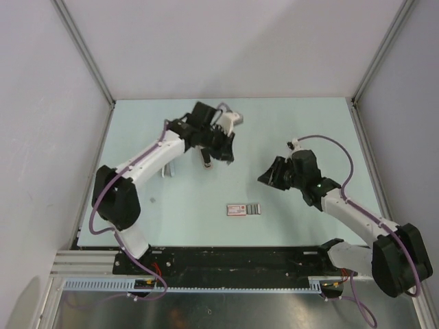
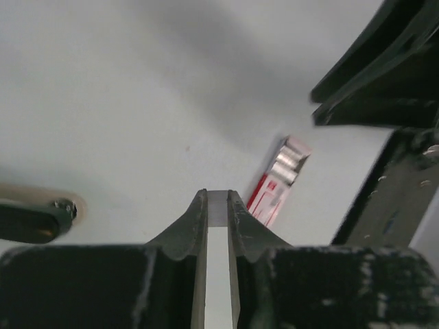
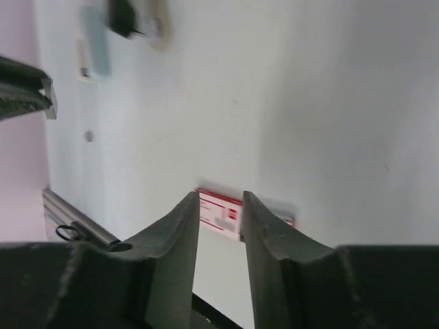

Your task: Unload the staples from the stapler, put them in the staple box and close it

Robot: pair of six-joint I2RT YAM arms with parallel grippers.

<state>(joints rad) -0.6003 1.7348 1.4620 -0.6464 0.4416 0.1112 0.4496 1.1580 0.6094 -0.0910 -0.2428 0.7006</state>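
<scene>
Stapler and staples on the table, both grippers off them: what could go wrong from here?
1. The staples lie close beside the stapler; reaching for either could knock the other.
2. Both are tiny and flat on the table, so jaws may slip off or scrape the surface.
3. The left gripper has its jaws shut; it would likely need to open before any grasp.

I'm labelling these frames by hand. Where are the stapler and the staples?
stapler (image 1: 237, 210): top view, on its pale top face.
staples (image 1: 254, 209): top view, on the middle of the grey strip.
</scene>
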